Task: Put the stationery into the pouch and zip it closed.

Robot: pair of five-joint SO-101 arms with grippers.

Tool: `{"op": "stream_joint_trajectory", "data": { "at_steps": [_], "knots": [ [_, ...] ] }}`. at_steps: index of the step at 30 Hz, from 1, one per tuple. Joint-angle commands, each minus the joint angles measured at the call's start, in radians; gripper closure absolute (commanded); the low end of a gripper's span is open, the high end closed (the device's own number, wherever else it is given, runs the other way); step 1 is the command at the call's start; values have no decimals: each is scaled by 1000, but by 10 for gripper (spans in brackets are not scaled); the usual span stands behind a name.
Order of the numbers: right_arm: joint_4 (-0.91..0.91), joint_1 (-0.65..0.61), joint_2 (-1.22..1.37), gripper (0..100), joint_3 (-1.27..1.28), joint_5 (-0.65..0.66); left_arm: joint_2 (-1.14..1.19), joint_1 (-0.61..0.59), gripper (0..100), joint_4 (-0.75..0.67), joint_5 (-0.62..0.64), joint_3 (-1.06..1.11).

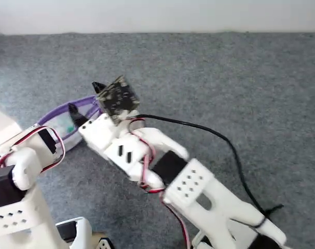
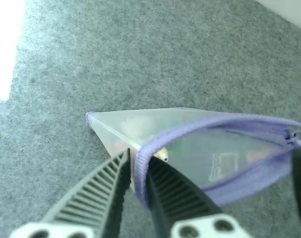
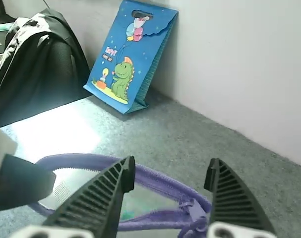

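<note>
The pouch, translucent with a purple zipper band, is held up above the grey-covered counter at the left of the high view, between the two arms. The left hand is clamped on the zipper band at one end of the mouth. The right hand stands with its fingers spread wide over the opposite end, and the zipper pull sits just below the gap between them. The long axis of the pouch runs from the left hand's grip to the pull, slanting up and to the right in the high view. The mouth gapes along that axis and is not yet zipped. Stationery shows dimly through the wall near the gripped end. Three faults are likely. The left hand holds only a narrow strip of band, so a pull along the axis may strip it free and drag the pouch across the counter. The right hand may close on fabric instead of the pull. An item lying near the mouth may jam the slider.
</note>
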Motion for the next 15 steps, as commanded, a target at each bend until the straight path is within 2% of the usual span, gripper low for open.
{"op": "stream_joint_trajectory", "data": {
  "at_steps": [1,4,7,12,15],
  "knots": [
    [119,67,-94,860,-58,12,12,2,987,17,14,-28],
    [292,124,-111,868,-57,-32,12,2,987,17,14,-28],
    [395,143,-111,835,-29,-75,12,2,987,17,14,-28],
    [397,137,-91,741,63,-75,12,2,987,17,14,-28],
    [387,131,-28,731,63,-75,12,3,987,17,14,-28]
  ]
}}
